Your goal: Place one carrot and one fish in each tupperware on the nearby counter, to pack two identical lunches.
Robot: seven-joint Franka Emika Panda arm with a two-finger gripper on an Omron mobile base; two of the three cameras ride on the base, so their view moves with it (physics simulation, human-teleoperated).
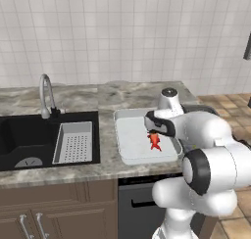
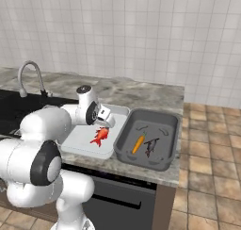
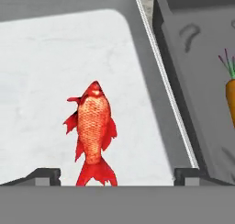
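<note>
Red scales catch the eye in the left base view: the bright red fish with the forked tail [image 1: 155, 140] lies flat on the floor of the pale grey-white rectangular tupperware [image 1: 128, 135], which sits on the mottled stone bench [image 1: 98, 98] right of the black sink [image 1: 19, 140] and its white perforated basket [image 1: 74, 142]. Just above the fish hangs the tool [image 1: 153, 131].

Over to the right base view: the tool [image 2: 104, 124] hovers over the same fish [image 2: 100, 136], and next door the dark grey rectangular tupperware [image 2: 164, 165] already carries a small tapered orange carrot [image 2: 138, 143] and a blackish finned fish [image 2: 151, 146], side by side.

Now the hand view: the two dark tips stand wide apart, one on each side of the fish's tail, gripping nothing. The fish [image 3: 93, 134] rests free on the pale tray.

My read: the dark lunch looks packed, and the pale one lacks its carrot. Next move calls for lifting clear and finding a second carrot.
</note>
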